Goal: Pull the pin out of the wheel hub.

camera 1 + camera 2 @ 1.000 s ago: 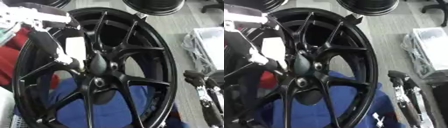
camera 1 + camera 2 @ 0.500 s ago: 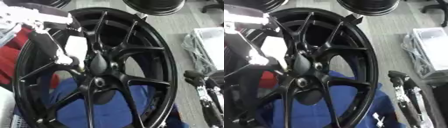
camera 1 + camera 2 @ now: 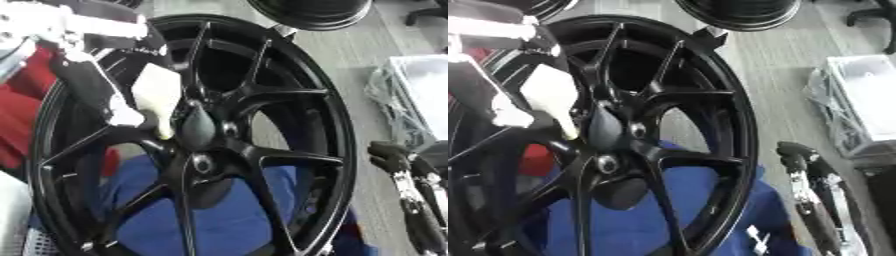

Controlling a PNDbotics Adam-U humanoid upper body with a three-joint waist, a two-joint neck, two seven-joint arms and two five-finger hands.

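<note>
wheel: black multi-spoke wheel hub (image 3: 262, 100) fills most of both eye views, lying flat, face up, rim running from far-left to near-right.
hub centre: dark grey pointed cone in the middle, small round bolt holes around it, one ringed hole (image 3: 202, 163) just below.
pin: can't single it out; a pale tapered piece (image 3: 157, 102) sits at the hub just left of the cone, long axis roughly far-to-near, narrow end down at the spoke root.
left hand: left hand (image 3: 105, 95) comes in from upper left, white and black parts, right at that pale piece; how its fingers are set is not fully readable, so can't tell the grip.
right hand: right hand (image 3: 411, 185) idle at lower right edge, dark fingers relaxed and extended, holding nothing, well apart from the wheel.
containers: pale bin (image 3: 868, 100) on the right, floor level, with clear crumpled plastic at its left rim; contents otherwise not readable.
surface: blue cloth (image 3: 236, 215) shows through the lower spokes; red item (image 3: 26, 110) behind the rim at left.
room: grey plank floor (image 3: 350, 50); second black wheel (image 3: 311, 12) at the far top edge.
</note>
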